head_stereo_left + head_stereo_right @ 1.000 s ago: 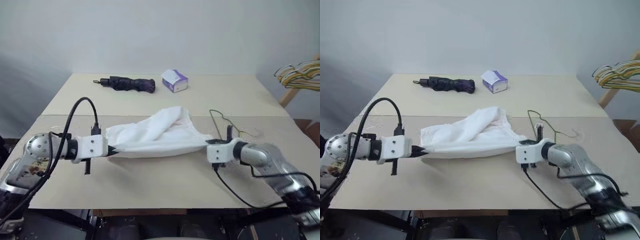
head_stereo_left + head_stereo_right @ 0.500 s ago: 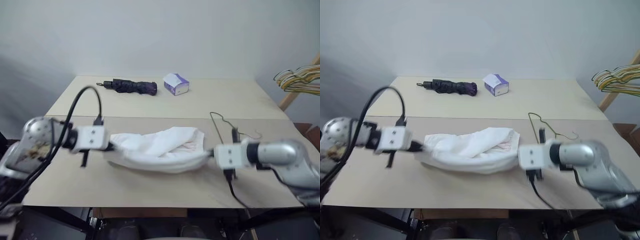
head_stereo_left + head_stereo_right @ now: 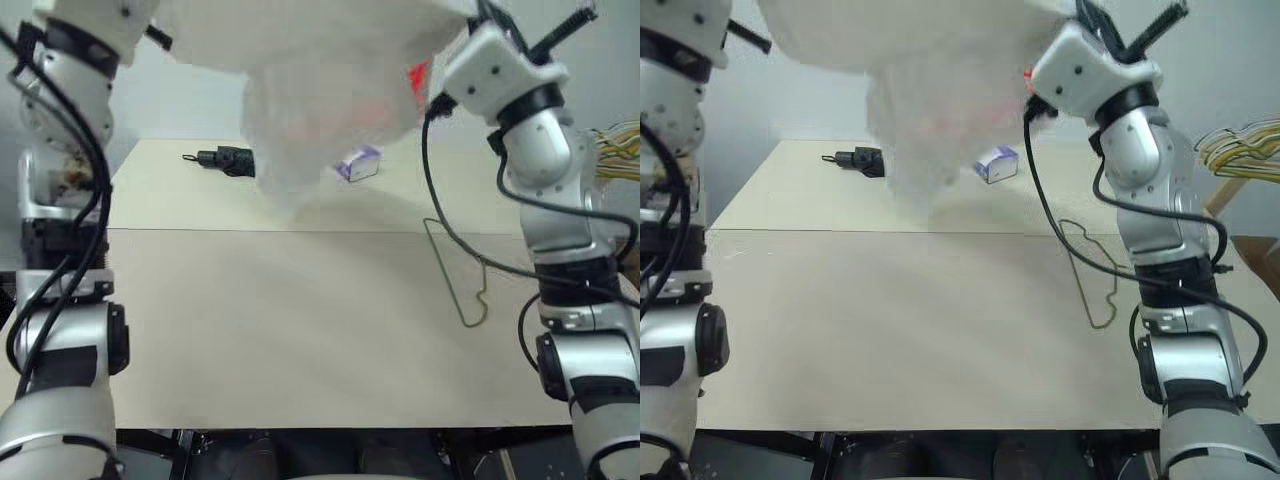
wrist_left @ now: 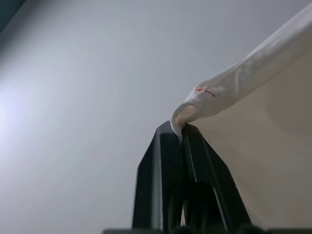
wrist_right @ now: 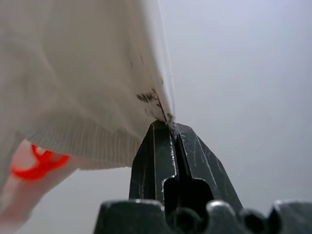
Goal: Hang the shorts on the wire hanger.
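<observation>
While 2 grippers [image 4: 176,130] [image 5: 168,127] pinch 1 shorts [image 3: 320,80], 1 wire hanger [image 3: 458,272] on table [image 3: 280,320]

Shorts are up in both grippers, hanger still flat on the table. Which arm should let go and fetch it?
Right, probably. The wire hanger lies on the table on the robot's right, well below the right gripper. The left gripper, shut on the other edge of the shorts, would have to reach across.

Raised shorts [image 3: 330,90], blurred and cut off by the top edge, hide about half of a dark umbrella [image 3: 222,159] and part of a small box [image 3: 358,165] at the table's far side.
</observation>
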